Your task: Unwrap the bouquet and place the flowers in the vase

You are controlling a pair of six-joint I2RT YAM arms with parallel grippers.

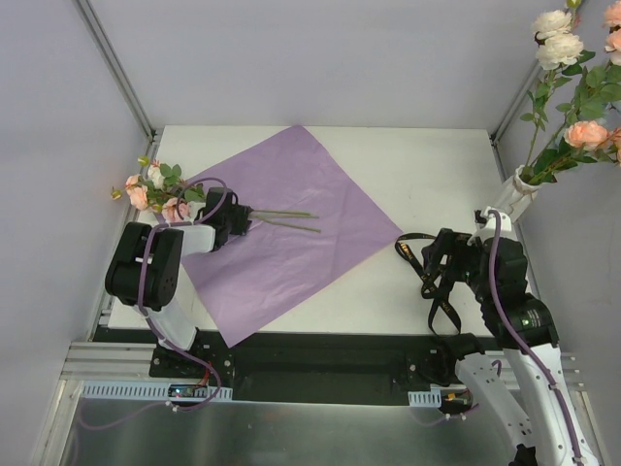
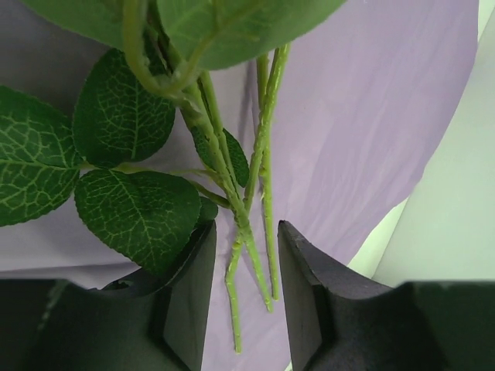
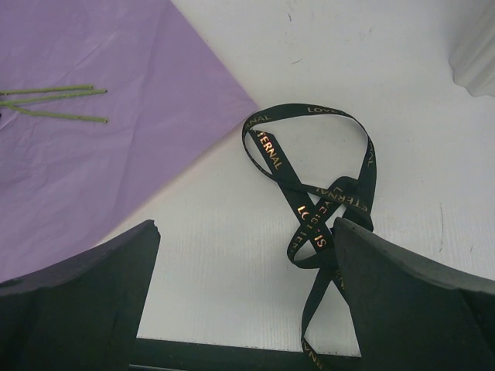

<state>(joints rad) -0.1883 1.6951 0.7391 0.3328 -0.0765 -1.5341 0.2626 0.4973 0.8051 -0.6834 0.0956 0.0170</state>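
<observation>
Desk (image 1: 417,165): white, carrying everything below.
Paper sheet (image 1: 291,252): purple, spread flat on the desk's left half, one corner pointing towards the arms.
Vase flowers (image 1: 572,87): pink and cream blooms with green leaves, standing in the vase.
Vase (image 1: 511,199): cream-white, at the desk's right edge.
Loose flowers (image 1: 155,189): blooms hang over the desk's left edge, stems lie across the paper sheet.
Ribbon (image 3: 309,209): black with gold lettering, looped on bare desk beside the paper's right corner.
Left claw (image 2: 246,239): jaws drawn close around the loose stems; cannot tell whether they pinch.
Right claw (image 3: 246,228): jaws spread wide, empty, above the ribbon.
</observation>
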